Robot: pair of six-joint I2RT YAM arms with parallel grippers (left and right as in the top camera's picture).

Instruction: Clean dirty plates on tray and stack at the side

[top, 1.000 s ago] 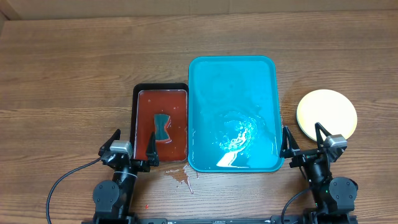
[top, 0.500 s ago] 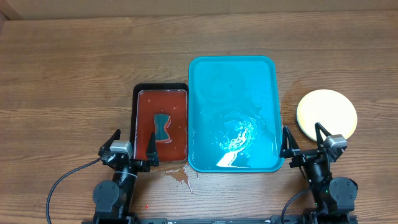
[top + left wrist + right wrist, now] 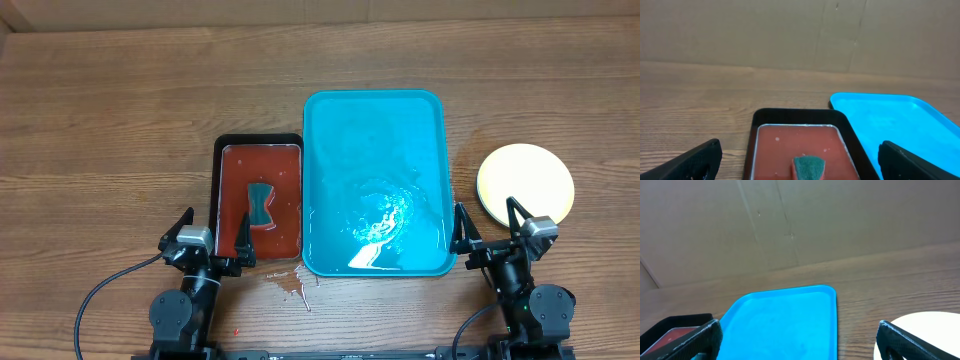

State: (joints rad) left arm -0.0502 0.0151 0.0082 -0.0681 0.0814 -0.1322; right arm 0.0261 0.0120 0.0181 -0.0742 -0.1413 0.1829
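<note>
Plates (image 3: pixel 525 184): sitting on the worktop (image 3: pixel 120 120) just right of the tray (image 3: pixel 375 120), fully off it. From above they're looking like one pale disc with a yellowish rim, so I can't tell how many are stacking up there
Tray: bright blue, lying mid-worktop with its long side running away from the arms, its bottom glistening with wet streaks toward the near end
Black tray (image 3: pixel 218 200): smaller, sitting right beside the blue one's left edge, holding red liquid (image 3: pixel 235 170)
Sponge (image 3: pixel 262 204): teal, pinched in the middle, lying in the red liquid around the centre of that tray
Drips (image 3: pixel 290 283): reddish spatter showing on the worktop just in front of the black tray's near right corner
Left fingers (image 3: pixel 690 162): spreading wide, gripping nothing, hovering at the near end of the black tray
Right fingers (image 3: pixel 910 340): also spreading wide, holding nothing, hanging between the blue tray's near right corner and the plates
</note>
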